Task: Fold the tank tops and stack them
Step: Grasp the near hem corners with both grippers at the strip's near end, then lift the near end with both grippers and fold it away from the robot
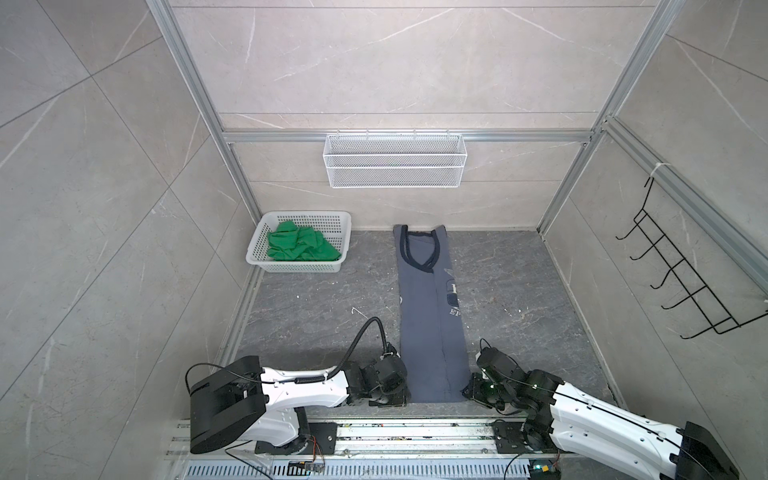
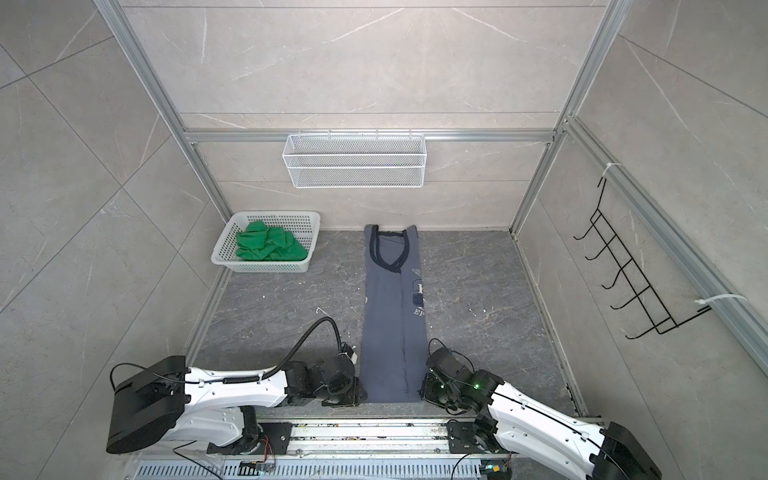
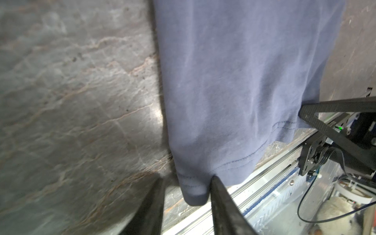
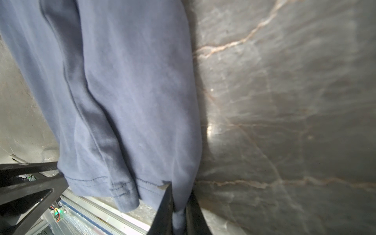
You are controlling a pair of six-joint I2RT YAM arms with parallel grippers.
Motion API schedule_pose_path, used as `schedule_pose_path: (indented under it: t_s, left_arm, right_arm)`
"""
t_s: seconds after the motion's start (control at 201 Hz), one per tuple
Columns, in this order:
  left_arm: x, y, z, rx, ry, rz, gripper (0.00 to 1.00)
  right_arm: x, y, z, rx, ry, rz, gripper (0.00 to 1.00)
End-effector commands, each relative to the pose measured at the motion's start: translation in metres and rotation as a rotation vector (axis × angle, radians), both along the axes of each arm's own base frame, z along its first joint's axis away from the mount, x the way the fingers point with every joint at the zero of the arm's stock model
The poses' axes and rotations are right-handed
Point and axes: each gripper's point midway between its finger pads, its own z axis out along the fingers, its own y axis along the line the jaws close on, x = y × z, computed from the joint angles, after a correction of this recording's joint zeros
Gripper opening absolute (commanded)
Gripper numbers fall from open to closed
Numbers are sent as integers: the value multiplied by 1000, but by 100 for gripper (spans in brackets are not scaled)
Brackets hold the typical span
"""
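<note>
Straddling the blue tank top [image 3: 234,91], left fingers [image 3: 223,209] gape; right fingers [image 4: 162,213] pinch its hem.

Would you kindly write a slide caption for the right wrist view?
Right gripper pinches the hem corner of the slate-blue tank top on the dark tabletop.

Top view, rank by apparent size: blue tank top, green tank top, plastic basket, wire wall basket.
In a top view, largest to smallest:
1. blue tank top
2. wire wall basket
3. plastic basket, not far behind; the wire one hangs higher, so their true sizes are unsure
4. green tank top, bunched inside the plastic basket
</note>
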Motion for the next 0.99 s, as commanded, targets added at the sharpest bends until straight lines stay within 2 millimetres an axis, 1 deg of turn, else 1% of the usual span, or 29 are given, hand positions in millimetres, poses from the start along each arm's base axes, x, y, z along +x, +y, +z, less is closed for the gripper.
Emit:
schedule_pose_path:
  t_s: [0.0, 0.134, 0.279, 0.329, 0.408, 0.543, 0.587, 0.647, 0.692, 0.732, 0.757, 0.846, 0.891, 0.986]
  left_arm:
    - [-2, -12, 8, -28, 9, -19, 31]
    - [1, -20, 15, -45, 0, -34, 24]
    - [1, -20, 20, -44, -8, -38, 17]
    - [1, -20, 21, -45, -8, -38, 12]
    - [-2, -15, 24, -30, -5, -32, 6]
    - [-12, -3, 35, -3, -17, -25, 3]
    - [-13, 1, 40, 9, -28, -23, 3]
    - [-10, 7, 49, 20, -50, -9, 3]
    - [-4, 11, 57, 27, -75, 12, 3]
    - [5, 15, 64, 40, -102, 30, 3]
    - [12, 16, 68, 46, -116, 39, 2]
    - [38, 13, 83, 36, -162, 56, 0]
    - [52, 9, 90, 28, -182, 65, 0]
    - [87, 2, 101, 20, -219, 93, 0]
  right_arm:
    - [-7, -9, -6, -47, 32, -7, 11]
    - [-8, -8, 0, -59, 22, 2, 11]
    - [-8, -3, 5, -58, 11, 9, 9]
    - [-9, -2, 6, -60, 10, 7, 9]
    - [-13, 0, 7, -66, 13, 4, 7]
    - [-23, 2, 9, -79, 20, 13, 6]
    - [-22, 4, 15, -83, 12, 17, 6]
    - [-18, 5, 27, -93, -11, 21, 7]
    - [-15, 4, 36, -106, -16, 5, 8]
    - [-10, 1, 42, -122, -17, -17, 8]
    - [-6, 3, 47, -116, -21, -20, 8]
    - [9, 10, 59, -89, -24, -23, 8]
    - [21, 10, 64, -85, -40, -35, 7]
    - [52, 17, 78, -60, -90, -36, 7]
